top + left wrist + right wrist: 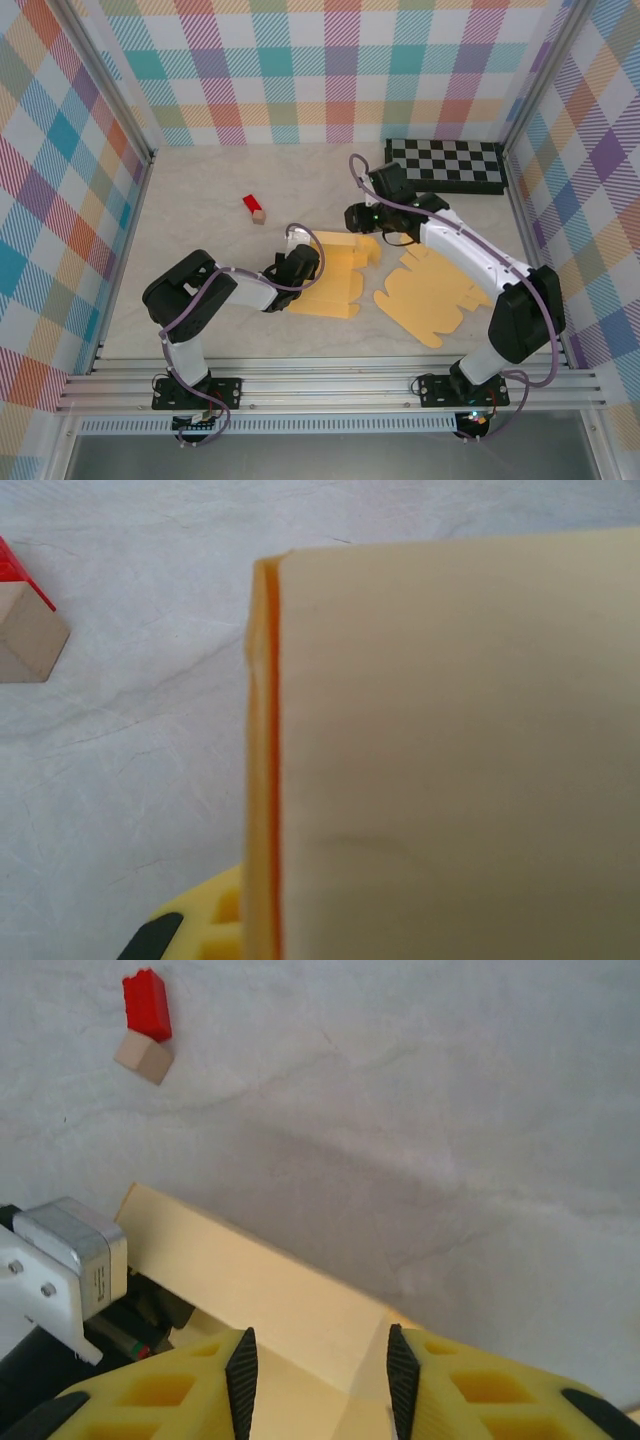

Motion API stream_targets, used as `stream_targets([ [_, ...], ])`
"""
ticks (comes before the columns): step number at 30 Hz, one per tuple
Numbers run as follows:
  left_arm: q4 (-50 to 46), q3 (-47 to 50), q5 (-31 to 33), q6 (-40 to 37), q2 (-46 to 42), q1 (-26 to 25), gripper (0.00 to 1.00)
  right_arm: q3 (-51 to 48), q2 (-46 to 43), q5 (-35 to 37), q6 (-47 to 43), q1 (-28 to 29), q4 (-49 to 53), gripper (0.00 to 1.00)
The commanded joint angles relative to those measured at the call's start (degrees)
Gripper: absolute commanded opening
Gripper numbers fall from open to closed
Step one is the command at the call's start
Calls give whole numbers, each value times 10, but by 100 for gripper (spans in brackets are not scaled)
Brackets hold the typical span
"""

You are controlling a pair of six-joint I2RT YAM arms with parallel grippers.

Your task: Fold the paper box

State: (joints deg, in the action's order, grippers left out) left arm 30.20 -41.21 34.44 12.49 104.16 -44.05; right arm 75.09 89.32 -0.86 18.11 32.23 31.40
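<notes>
Top cam: you're looking at the paper box [335, 290], flat yellow card, lying mid-table [200, 180] w/ open room beyond it. A 2nd cut blank [430, 295] is lying just right. L gripper [298, 262] is sitting at its left edge, R gripper [362, 217] at the far-right corner.
L wrist: jaws are pinching shut on a raised smooth panel, folded edge running vertical.
R wrist: fingers [240, 1380] are standing apart, straddling the panel's crease; the red-and-wood block [145, 1030] is lying well clear.

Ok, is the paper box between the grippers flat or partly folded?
Partly folded: one panel of the paper box stands raised off the table.
</notes>
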Motion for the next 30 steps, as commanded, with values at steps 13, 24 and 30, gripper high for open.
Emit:
stream_targets([
  [13,-29,11,10,42,-6,-1,0,-64,52,-62,146,-8,-58,47],
  [24,-24,6,0,56,-4,-8,0,-115,53,-163,179,-15,-207,44],
  [30,-42,0,5,69,-9,-10,0,-112,54,-130,172,-16,-187,36],
])
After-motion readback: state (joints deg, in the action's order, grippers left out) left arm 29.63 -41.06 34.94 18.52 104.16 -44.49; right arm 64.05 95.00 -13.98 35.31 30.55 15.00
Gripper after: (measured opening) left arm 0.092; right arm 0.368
